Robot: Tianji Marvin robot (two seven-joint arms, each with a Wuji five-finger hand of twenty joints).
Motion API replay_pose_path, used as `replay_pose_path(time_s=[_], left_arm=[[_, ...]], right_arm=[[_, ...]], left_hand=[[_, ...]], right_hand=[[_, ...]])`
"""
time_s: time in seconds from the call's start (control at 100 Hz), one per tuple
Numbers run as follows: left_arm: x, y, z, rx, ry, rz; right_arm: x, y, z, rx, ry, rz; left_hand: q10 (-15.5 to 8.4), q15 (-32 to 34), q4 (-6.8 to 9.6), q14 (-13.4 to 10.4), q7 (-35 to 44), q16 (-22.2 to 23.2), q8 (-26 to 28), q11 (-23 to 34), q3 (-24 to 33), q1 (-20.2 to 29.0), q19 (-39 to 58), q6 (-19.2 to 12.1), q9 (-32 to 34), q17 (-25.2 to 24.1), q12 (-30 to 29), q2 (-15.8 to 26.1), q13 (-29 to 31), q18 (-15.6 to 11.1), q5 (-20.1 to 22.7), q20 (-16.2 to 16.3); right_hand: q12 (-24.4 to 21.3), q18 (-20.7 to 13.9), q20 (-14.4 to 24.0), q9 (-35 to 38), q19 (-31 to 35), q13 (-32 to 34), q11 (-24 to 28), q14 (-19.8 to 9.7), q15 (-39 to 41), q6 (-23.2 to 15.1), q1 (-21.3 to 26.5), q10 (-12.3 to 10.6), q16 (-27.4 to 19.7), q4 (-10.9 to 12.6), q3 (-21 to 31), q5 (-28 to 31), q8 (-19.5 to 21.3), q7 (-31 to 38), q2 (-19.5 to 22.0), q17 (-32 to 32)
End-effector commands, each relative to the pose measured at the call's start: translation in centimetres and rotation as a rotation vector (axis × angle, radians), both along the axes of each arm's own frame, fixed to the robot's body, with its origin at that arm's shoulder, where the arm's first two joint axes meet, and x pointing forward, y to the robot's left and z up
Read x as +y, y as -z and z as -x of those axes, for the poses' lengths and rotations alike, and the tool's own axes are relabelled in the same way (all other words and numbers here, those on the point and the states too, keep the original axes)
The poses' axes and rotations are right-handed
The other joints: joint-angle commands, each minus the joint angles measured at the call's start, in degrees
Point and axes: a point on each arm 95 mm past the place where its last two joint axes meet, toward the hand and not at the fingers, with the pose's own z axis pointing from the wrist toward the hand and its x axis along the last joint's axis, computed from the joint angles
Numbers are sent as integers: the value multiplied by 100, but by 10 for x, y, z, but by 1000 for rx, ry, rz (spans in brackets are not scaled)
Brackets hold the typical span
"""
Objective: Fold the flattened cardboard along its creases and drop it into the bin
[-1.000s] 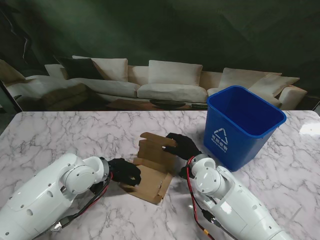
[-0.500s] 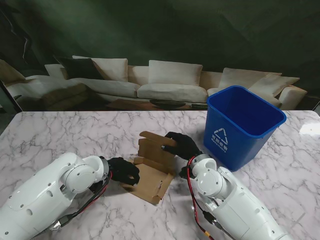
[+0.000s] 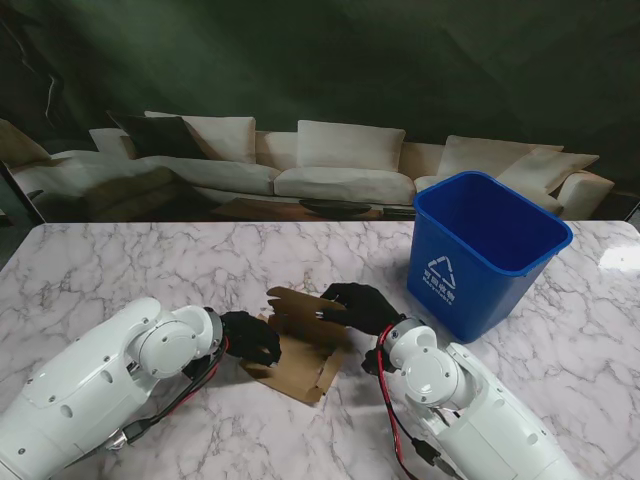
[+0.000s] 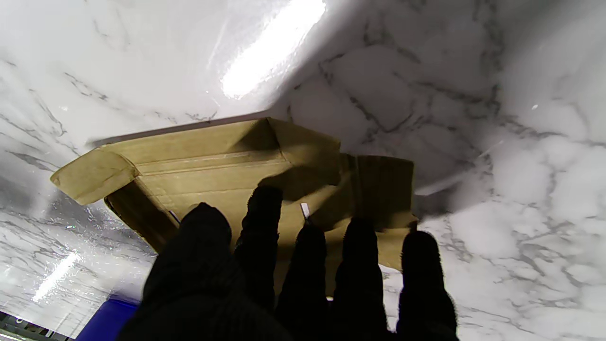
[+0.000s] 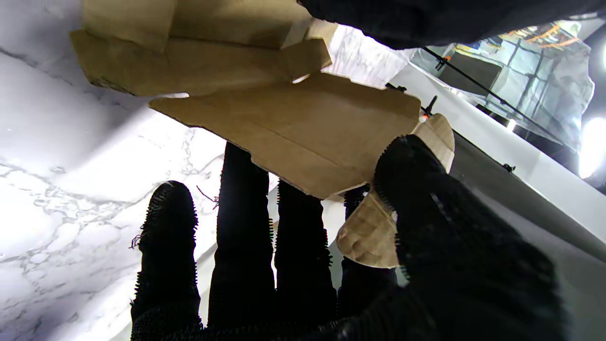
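Across the whole lower part of the stand's view stretches the white marble table [image 3: 130, 265], veined in grey, with a sofa backdrop [image 3: 330, 165] standing behind its far edge. On the right side of the table, farther from me than the arms, stands the blue bin [image 3: 480, 250], upright and open-topped, with a white recycling mark on its near wall.

Both white arms rise from the near corners toward the table's middle. Between them lies the brown cardboard [image 3: 300, 345], partly folded: its base panel lies flat on the marble while a rear flap leans forward over it. It sits near the bin but well apart from it, not touching.

My left hand [image 3: 250, 337], in a black glove, rests on the left end of the cardboard; in the left wrist view its fingers [image 4: 265, 222] lie spread and nearly straight over the base panel [image 4: 213, 175], pressing on it rather than closing round it.

My right hand [image 3: 355, 305], also gloved, is at the raised flap's top edge. The right wrist view shows the thumb [image 5: 416, 184] on one face of the flap [image 5: 303, 128] and the four fingers [image 5: 246, 189] extended behind the other, so the flap is pinched between them.
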Motion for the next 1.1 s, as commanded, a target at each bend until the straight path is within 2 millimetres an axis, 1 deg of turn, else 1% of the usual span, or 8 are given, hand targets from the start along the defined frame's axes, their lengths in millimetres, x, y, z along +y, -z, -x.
replay_pose_path(time_s=[0.0, 0.49, 0.65, 0.85, 0.99, 1.05, 1.07, 1.09], left_arm=[[4, 10, 6, 36, -7, -16], [-1, -7, 12, -12, 10, 30], [1, -20, 17, -45, 13, 57], [4, -41, 25, -146, 7, 117], [0, -49, 27, -265, 2, 195], [-3, -48, 27, -274, 7, 207], [-4, -48, 28, -266, 10, 205], [-5, -48, 28, -257, 13, 202]], right_arm=[[2, 10, 9, 19, -10, 38], [19, 36, 23, -62, -71, 350], [21, 45, 25, -106, -104, 449], [21, 50, 27, -165, -157, 535], [20, 51, 30, -183, -227, 599], [19, 52, 31, -189, -250, 619], [19, 52, 31, -189, -255, 624], [19, 52, 31, -188, -260, 627]], left_hand=[[117, 0, -105, 170, -158, 65, -143, 121, -97, 246, 135, -29, 220, 7, 74, 24, 233, 72, 136, 96], [181, 77, -106, 301, 75, 103, -87, 181, -89, 369, 143, -271, 578, 96, 115, -97, 454, 188, 424, 88], [256, 217, -96, 374, 199, 164, -59, 366, -95, 340, 283, -28, 1089, 287, 221, -111, 778, 253, 645, 118], [280, 932, -75, 515, 636, 892, 243, 984, -88, 235, 1364, 267, 1885, 552, 1010, -50, 1418, 285, 1010, 408], [306, 792, -93, 492, 321, 937, 26, 759, -90, 259, 1535, 311, 1396, 493, 965, -78, 1121, 199, 574, 423], [273, 571, -96, 450, 60, 764, -143, 510, -90, 267, 1322, 347, 1092, 374, 718, -41, 963, 195, 354, 263], [242, 521, -97, 436, -28, 704, -190, 442, -93, 275, 1267, 351, 1017, 345, 629, -17, 945, 205, 271, 224], [228, 494, -93, 431, -104, 669, -234, 402, -94, 267, 1222, 344, 966, 325, 576, 1, 939, 221, 193, 197]], right_hand=[[90, -63, -16, 210, 120, 203, 150, 31, 266, 222, 287, 37, 154, 118, 205, 582, 64, 384, 309, 88], [292, -159, 63, 323, 389, 158, 446, 130, 879, 480, 312, 168, 446, 121, 463, 809, 217, 470, 147, 115], [309, -163, 65, 315, 397, 140, 443, 127, 904, 465, 321, 157, 452, 117, 480, 818, 240, 471, 151, 123], [278, -258, 14, 171, 289, -60, 311, -6, 727, 250, 229, 3, 358, 116, 403, 752, 222, 386, 164, 18], [10, -394, -76, -750, 16, -744, -233, -116, 187, 107, -542, -15, 105, 107, 18, 499, 51, 59, -21, -368], [-223, -414, -80, -1162, -132, -1057, -397, -145, 48, 295, -1191, 16, 14, 267, 4, 671, 479, -890, 70, -557], [-289, -413, -86, -1301, -194, -1164, -445, -154, 5, 399, -1451, 38, -21, 456, 50, 734, 951, -1336, 135, -630], [-326, -412, -101, -1435, -247, -1263, -506, -154, -39, 472, -1607, 53, -42, 516, 22, 707, 1078, -1494, 164, -709]])
